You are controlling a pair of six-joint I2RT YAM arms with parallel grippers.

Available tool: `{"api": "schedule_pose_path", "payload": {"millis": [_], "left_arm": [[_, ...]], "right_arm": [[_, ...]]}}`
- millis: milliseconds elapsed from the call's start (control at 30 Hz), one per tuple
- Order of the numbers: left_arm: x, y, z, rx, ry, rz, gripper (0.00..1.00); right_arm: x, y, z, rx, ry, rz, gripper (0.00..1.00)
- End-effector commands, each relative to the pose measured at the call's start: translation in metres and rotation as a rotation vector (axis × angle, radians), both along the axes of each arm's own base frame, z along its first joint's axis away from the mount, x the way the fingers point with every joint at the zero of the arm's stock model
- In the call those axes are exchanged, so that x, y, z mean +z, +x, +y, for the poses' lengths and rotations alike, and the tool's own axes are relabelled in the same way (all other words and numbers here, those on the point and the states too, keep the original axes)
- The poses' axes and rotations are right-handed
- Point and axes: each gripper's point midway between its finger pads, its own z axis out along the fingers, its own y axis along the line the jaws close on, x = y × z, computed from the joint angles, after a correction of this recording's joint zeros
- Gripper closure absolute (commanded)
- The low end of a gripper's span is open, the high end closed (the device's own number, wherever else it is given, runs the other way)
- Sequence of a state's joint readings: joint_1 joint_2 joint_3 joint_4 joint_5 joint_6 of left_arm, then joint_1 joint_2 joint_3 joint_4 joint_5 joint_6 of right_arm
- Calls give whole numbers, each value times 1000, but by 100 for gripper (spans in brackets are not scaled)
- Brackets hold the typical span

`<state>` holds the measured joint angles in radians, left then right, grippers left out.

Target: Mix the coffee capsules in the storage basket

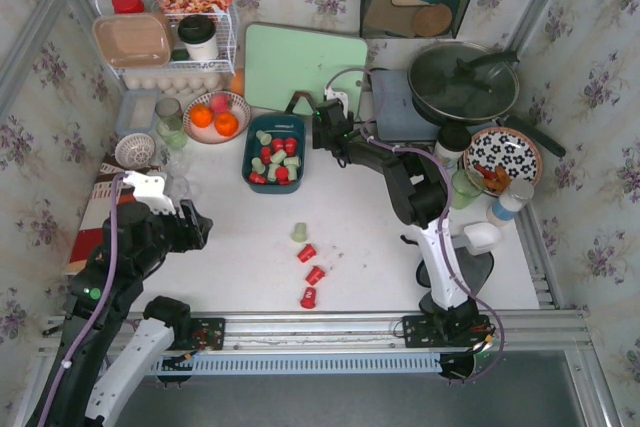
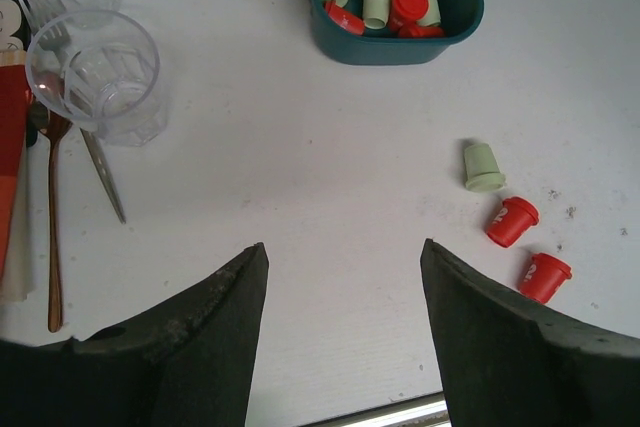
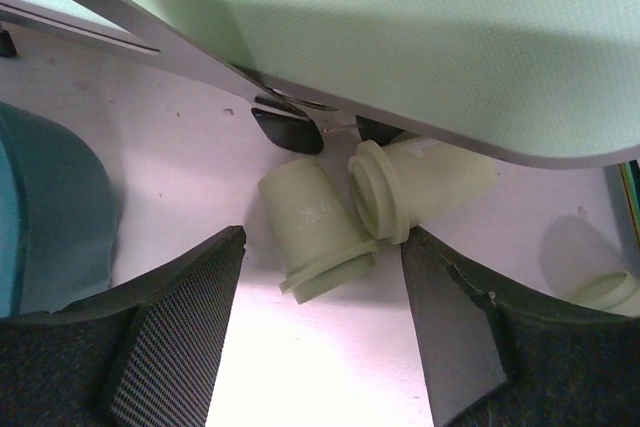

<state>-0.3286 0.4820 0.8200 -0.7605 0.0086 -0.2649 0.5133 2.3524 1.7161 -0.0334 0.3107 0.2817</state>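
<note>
The dark teal rectangular plastic storage basket [image 1: 247, 159] sits mid-table, its long axis running away from the arm bases, and holds jumbled red and pale green coffee capsules [image 1: 275, 159] (four loose capsules [image 1: 307, 253] lie on the white table [image 1: 230, 247] nearer the bases). Just right of the basket, the right gripper [image 3: 322, 247] is spread around two pale green tipped capsules [image 3: 420, 179], which lie touching on their sides by the pale green cutting board [image 3: 400, 27]. The left gripper [image 2: 345, 252] gapes wide above the tabletop.

Left gripper [image 2: 343, 247], right gripper [image 3: 322, 237] matte black — arms [image 1: 405, 182] black with white links, purple cable [image 1: 106, 267].
</note>
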Motion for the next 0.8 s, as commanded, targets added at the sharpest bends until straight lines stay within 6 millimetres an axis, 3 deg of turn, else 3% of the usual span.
{"api": "schedule_pose_path", "payload": {"millis": [0, 367, 567, 767], "left_arm": [[4, 0, -1, -5, -10, -17, 34], [5, -1, 1, 3, -6, -23, 34], [5, 0, 1, 3, -6, -23, 34], [5, 0, 2, 6, -3, -27, 34]], "right_arm": [[-1, 3, 4, 19, 5, -4, 29], [-6, -8, 11, 63, 31, 44, 50], [18, -18, 4, 47, 50, 18, 54], [59, -33, 5, 77, 96, -16, 56]]}}
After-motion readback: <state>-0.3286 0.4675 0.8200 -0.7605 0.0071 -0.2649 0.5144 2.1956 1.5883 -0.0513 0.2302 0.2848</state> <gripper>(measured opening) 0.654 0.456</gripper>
